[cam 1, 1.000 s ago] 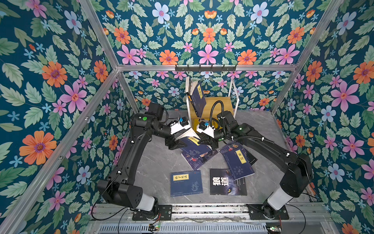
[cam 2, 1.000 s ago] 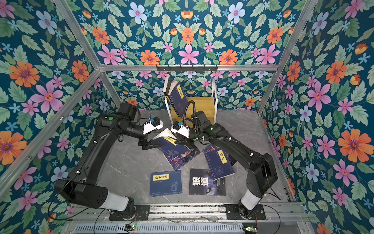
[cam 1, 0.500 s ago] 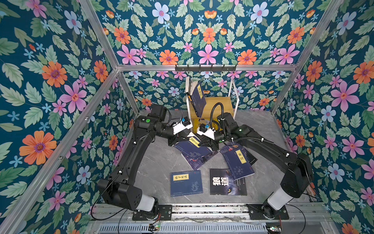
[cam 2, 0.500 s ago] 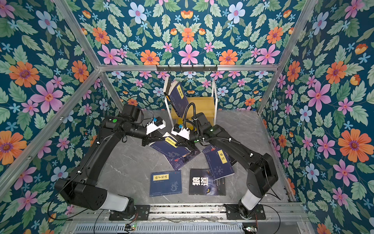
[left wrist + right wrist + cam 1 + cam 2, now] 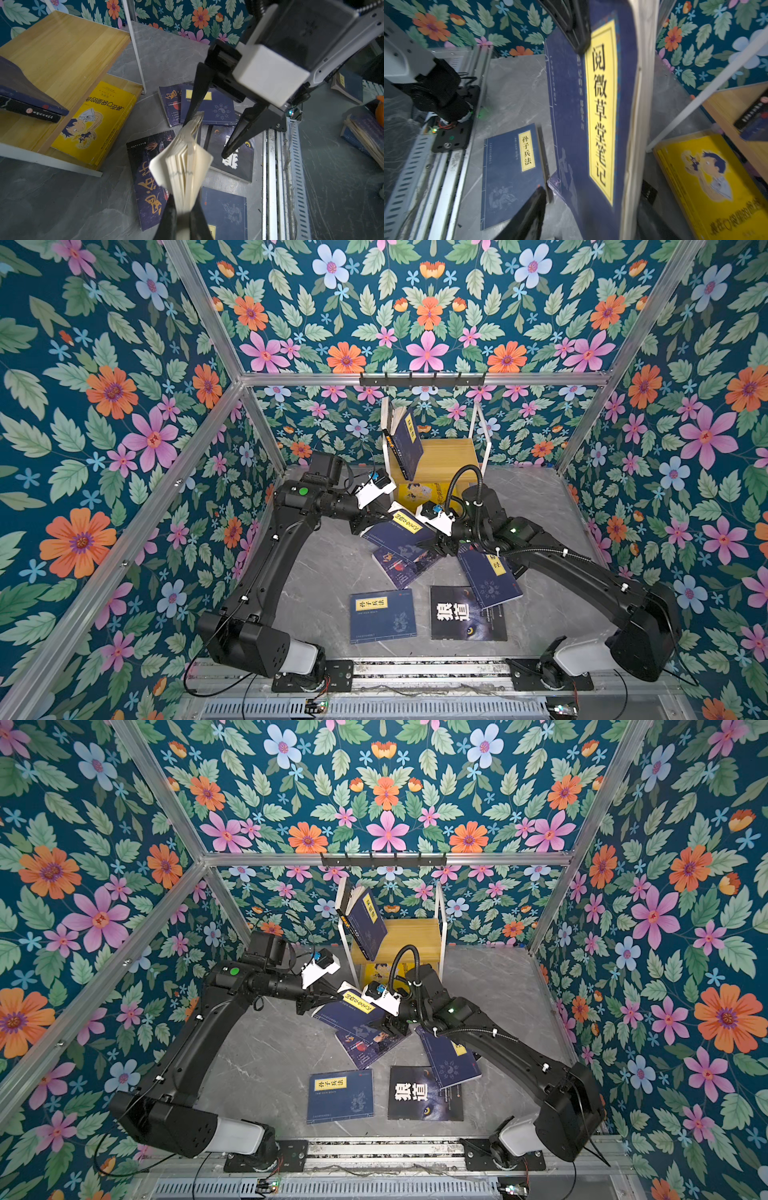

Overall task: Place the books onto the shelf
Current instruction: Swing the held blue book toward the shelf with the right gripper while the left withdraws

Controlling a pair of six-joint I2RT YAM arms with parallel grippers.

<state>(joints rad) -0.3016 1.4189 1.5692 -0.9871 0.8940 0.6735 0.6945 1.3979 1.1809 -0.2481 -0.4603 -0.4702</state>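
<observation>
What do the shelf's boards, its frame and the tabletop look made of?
Shelf boards: light wood or laminate, matte, grain lines showing. Frame: thin white-painted bars, likely metal. Tabletop: grey veined marble look, slight sheen; stone or print, unclear.

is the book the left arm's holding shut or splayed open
Splayed open: the held book's pages fan apart above the left gripper's shut jaws.

Floral wallpaper (image 5: 428, 302), teal ground, covers every wall. Aluminium frame (image 5: 299, 379) runs along the corners. Black hook rail (image 5: 422, 379) sits on the back crossbar. Tabletop (image 5: 324, 572) grey, marbled. Front edge: metal track (image 5: 428, 670), slotted duct (image 5: 415, 709), loose cable (image 5: 216, 691).
</observation>
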